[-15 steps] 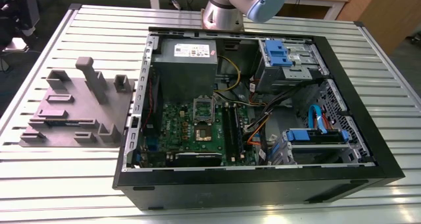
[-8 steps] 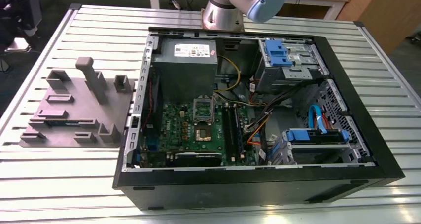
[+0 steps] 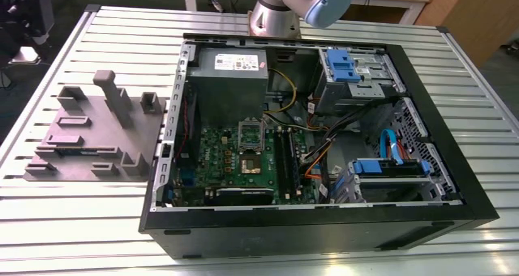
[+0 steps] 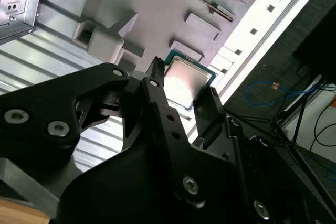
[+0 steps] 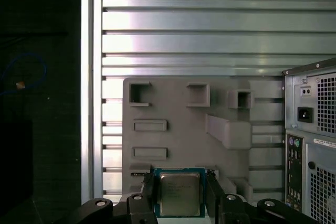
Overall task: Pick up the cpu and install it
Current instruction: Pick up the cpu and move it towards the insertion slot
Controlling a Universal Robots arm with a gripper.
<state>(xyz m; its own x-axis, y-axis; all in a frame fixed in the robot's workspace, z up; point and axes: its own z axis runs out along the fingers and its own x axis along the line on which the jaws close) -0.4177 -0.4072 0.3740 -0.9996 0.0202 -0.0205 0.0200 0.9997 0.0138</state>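
Item: cpu (image 5: 180,193), a flat square chip with a silvery metal top and a green-blue border, also seen in the second wrist view (image 4: 185,81). Location: pinched by two opposite edges in the gripper (image 5: 180,182) and held in the air over the grey fixture tray (image 5: 178,129), apart from its surface. Holder: black gripper (image 4: 184,80), with one of its fingers (image 5: 148,192) against each side of the chip and the metal top facing the wrist cameras. Support: slatted metal table (image 3: 81,227). The fixture tray (image 3: 89,130) lies at the exterior view's left, with raised blocks and recessed slots. Adjacent: open black computer case (image 3: 454,166) on its side, at the exterior view's right of the tray. It holds a green motherboard (image 3: 235,166), an upright silver socket frame (image 3: 250,130) and a grey power supply box (image 3: 231,75) on the far side. The case's rear panel (image 5: 310,129) stands just beside the tray in the first wrist view. Arm (image 3: 284,8): rises at the far edge of the table, behind the case.
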